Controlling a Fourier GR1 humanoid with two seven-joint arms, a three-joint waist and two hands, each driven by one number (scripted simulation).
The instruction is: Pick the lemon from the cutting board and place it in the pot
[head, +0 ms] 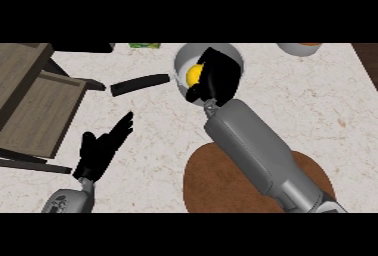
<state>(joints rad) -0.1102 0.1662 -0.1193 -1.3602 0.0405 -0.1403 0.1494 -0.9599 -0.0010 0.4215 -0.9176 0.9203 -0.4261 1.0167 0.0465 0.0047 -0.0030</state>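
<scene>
The lemon (194,74) sits inside the pot (189,54), just left of the right hand (215,75), whose fingers curl round it over the pot; behind its forearm lies the cutting board (214,185); the left hand (103,147) rests spread, well apart

No readable text or labels

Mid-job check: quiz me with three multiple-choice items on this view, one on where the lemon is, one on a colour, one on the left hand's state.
1. The lemon is:
A. on the cutting board
B. over the pot
C. on the bare counter

2. The cutting board is:
A. brown
B. green
C. white

3. The left hand is:
A. curled round the pot handle
B. holding the lemon
C. open, holding nothing

Key: B, the right hand holds it inside the pot rim; A, its round surface shows brown; C, fingers straight above the counter.
</scene>
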